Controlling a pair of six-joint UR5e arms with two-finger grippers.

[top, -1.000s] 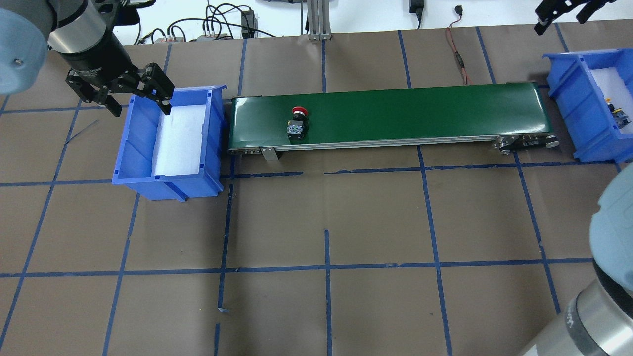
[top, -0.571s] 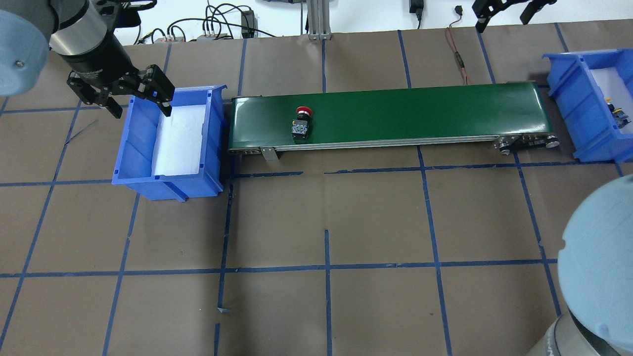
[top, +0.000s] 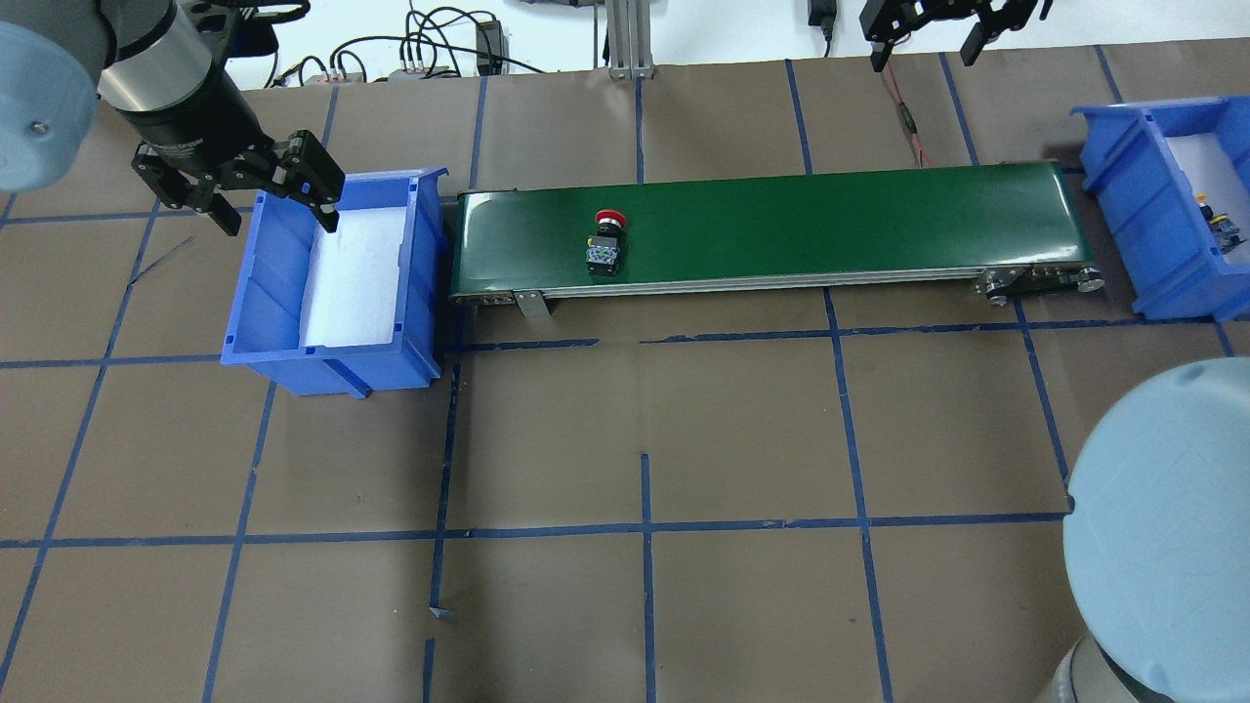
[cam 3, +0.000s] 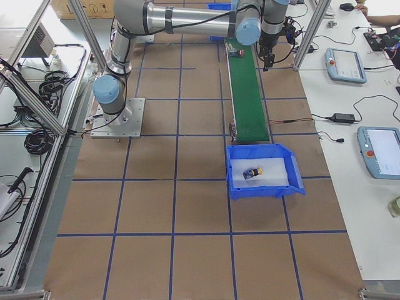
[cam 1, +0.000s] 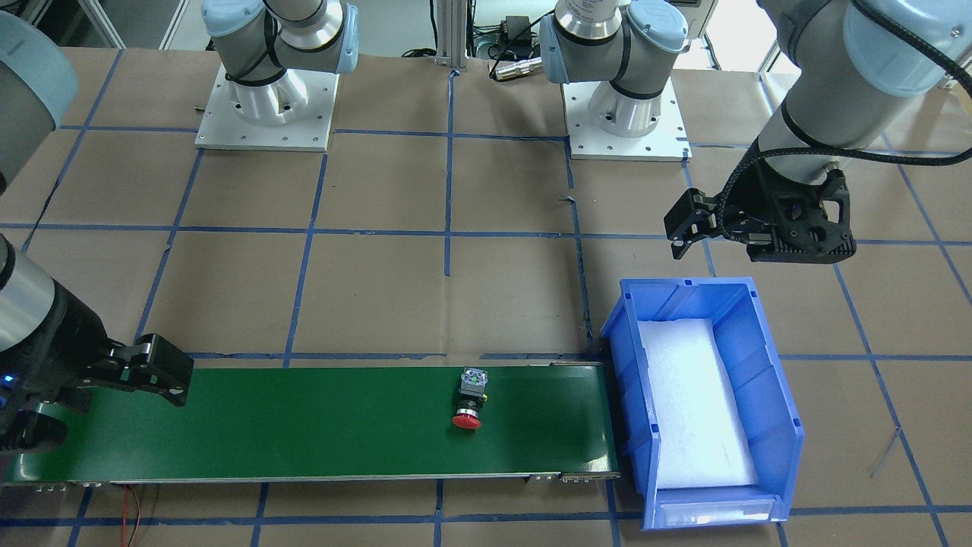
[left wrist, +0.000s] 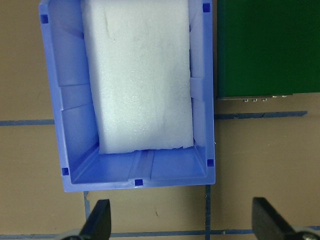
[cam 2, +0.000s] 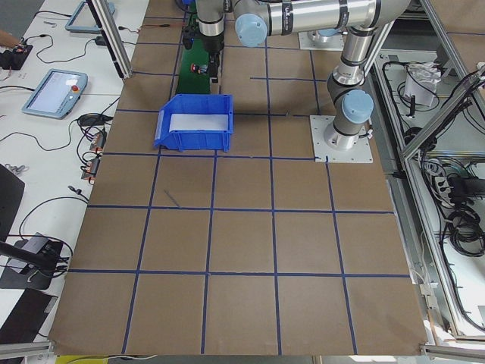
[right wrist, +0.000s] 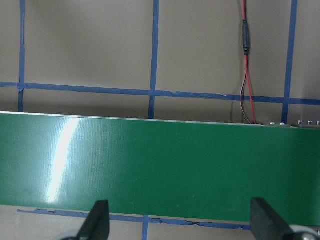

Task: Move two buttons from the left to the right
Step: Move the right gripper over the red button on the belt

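Note:
The red button (top: 605, 246) lies on its side on the green conveyor belt (top: 830, 220), left of its middle; it also shows in the front view (cam 1: 469, 399). The yellow button (top: 1221, 227) lies in the right blue bin (top: 1123, 127), as the right side view (cam 3: 252, 172) shows. My left gripper (top: 280, 217) is open and empty above the near end of the left blue bin (top: 337, 181), which holds only white foam (left wrist: 140, 75). My right gripper (top: 926, 39) is open and empty, high over the belt's right part; its wrist view shows bare belt (right wrist: 160, 170).
A red cable (top: 903, 107) lies on the table behind the belt's right end. Cables and an aluminium post (top: 625, 39) stand along the back edge. Brown paper with blue tape lines (top: 645, 527) covers the table in front of the belt.
The red button has travelled a little to the right on the belt. My right gripper has moved left along the back of the table. My left gripper has stayed put.

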